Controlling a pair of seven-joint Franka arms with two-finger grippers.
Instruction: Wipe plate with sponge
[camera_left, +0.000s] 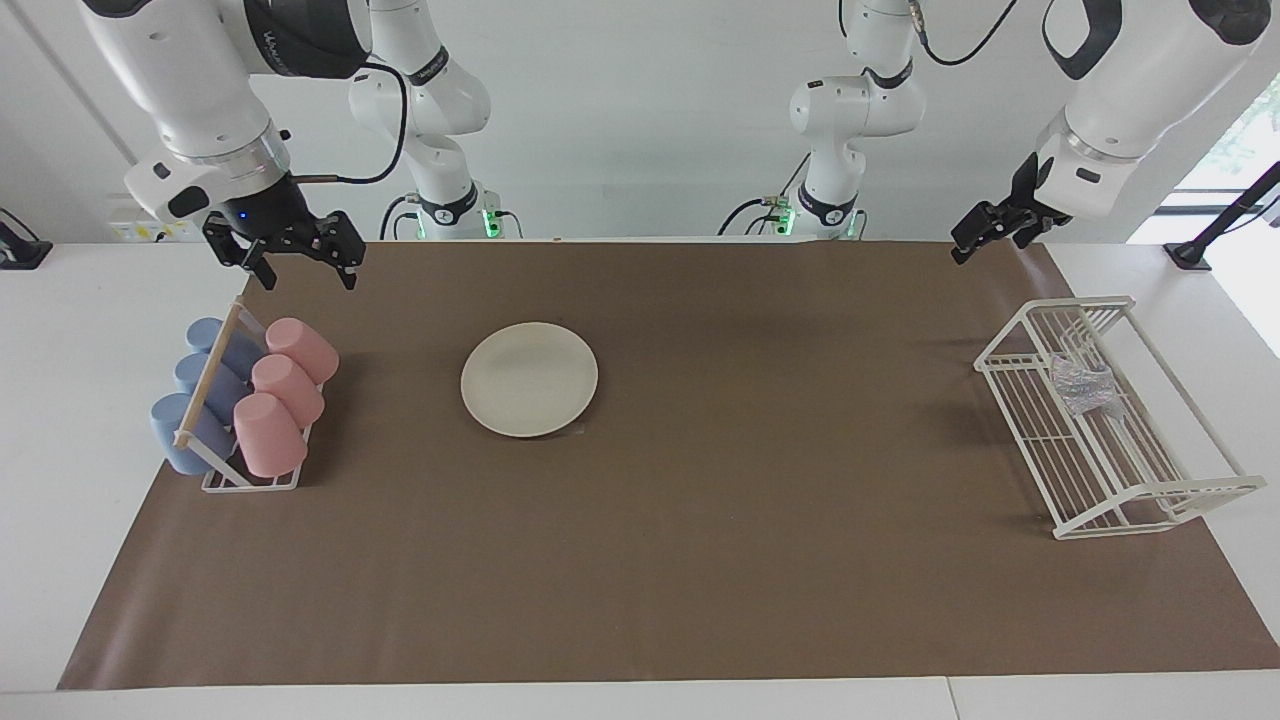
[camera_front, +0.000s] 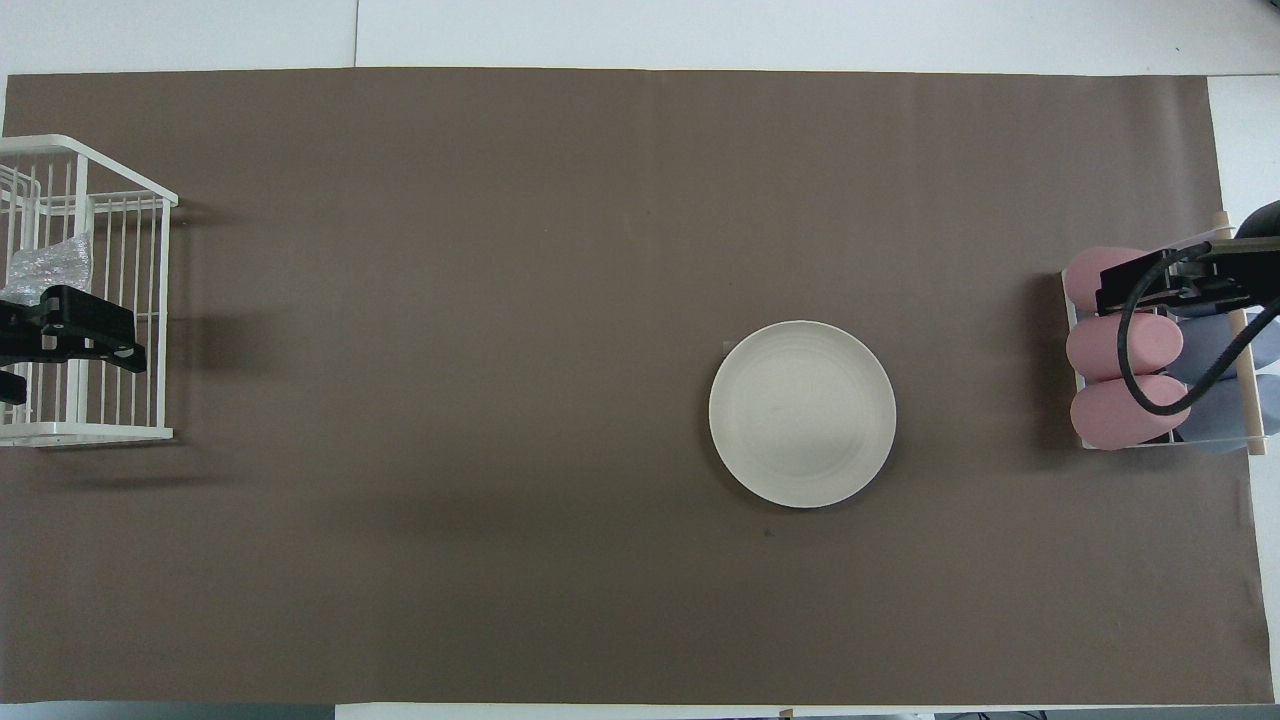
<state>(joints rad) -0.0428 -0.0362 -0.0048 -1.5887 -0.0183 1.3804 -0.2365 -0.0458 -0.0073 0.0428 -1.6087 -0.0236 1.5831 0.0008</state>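
Observation:
The cream-white plate (camera_left: 528, 378) lies flat on the brown mat, toward the right arm's end of the table; it also shows in the overhead view (camera_front: 802, 413). The silvery, wrinkly sponge (camera_left: 1082, 385) lies inside the white wire rack (camera_left: 1110, 500) at the left arm's end, and shows in the overhead view (camera_front: 50, 265) too. My left gripper (camera_left: 985, 245) hangs open and empty over the rack's end nearer the robots, above the sponge and apart from it. My right gripper (camera_left: 305, 272) is open and empty, raised over the cup holder, apart from the plate.
A cup holder (camera_left: 250, 482) with three pink cups (camera_left: 288, 385) and three blue cups (camera_left: 205, 385) lying on their sides stands at the right arm's end. The brown mat (camera_left: 760, 520) covers the white table. In the overhead view the wire rack (camera_front: 150, 300) sits at the mat's edge.

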